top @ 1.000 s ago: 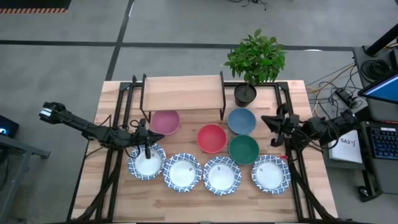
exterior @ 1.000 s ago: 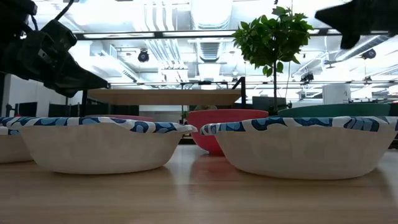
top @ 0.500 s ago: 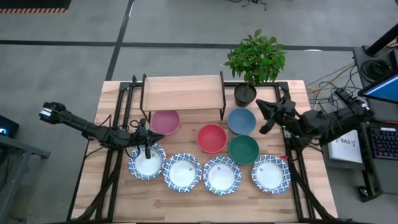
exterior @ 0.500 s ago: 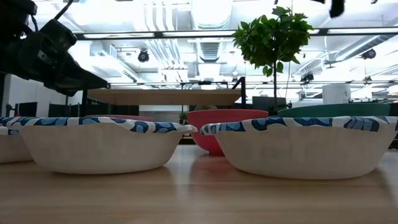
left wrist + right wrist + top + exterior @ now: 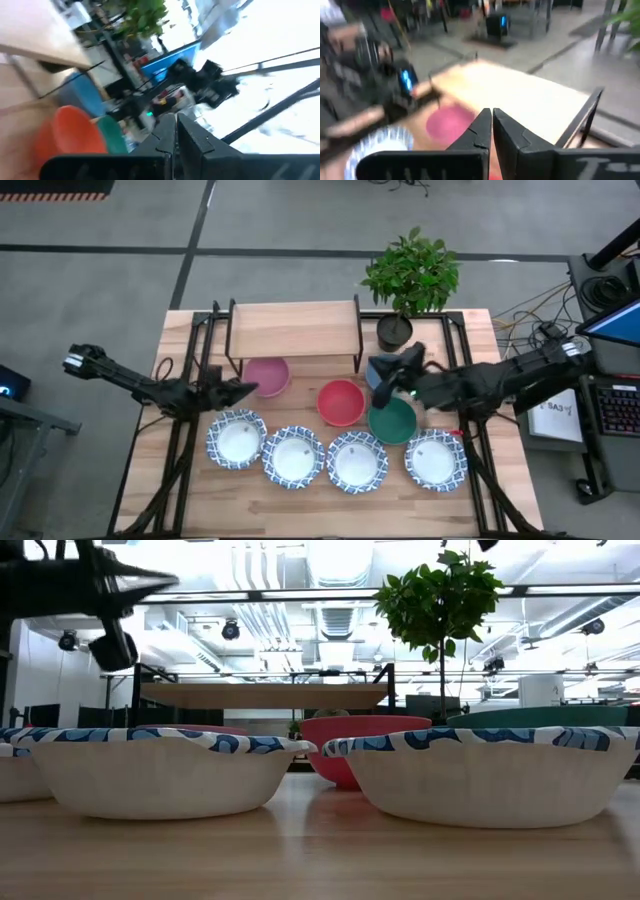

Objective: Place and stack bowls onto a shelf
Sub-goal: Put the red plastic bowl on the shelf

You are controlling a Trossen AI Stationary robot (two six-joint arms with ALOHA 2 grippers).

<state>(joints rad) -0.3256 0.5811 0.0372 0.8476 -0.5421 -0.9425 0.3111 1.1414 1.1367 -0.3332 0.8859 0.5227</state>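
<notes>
Four white bowls with blue patterned rims point(image 5: 293, 457) stand in a row along the table's near side. Behind them stand the pink bowl point(image 5: 266, 376), red bowl point(image 5: 340, 402), green bowl point(image 5: 392, 423) and blue bowl point(image 5: 392, 366). The shelf point(image 5: 293, 328) stands at the far side, nothing on its board. My left gripper point(image 5: 251, 388) is shut and holds nothing, pointing about level above the gap between the leftmost patterned bowl and the pink bowl. My right gripper point(image 5: 384, 380) is shut and holds nothing, raised over the blue and green bowls and partly hiding the blue one.
A potted plant point(image 5: 410, 280) in a dark pot stands at the shelf's right end, behind the blue bowl. Black frame rails point(image 5: 190, 450) run along the table's left and right sides. Bare wood lies between the bowl rows and along the near edge.
My left gripper has tipped up from pointing down over the leftmost patterned bowl to about level, rolling as it rose. My right gripper has swung up and from the table's right edge toward the middle, coming over the blue and green bowls. Both stayed shut; no bowl moved.
</notes>
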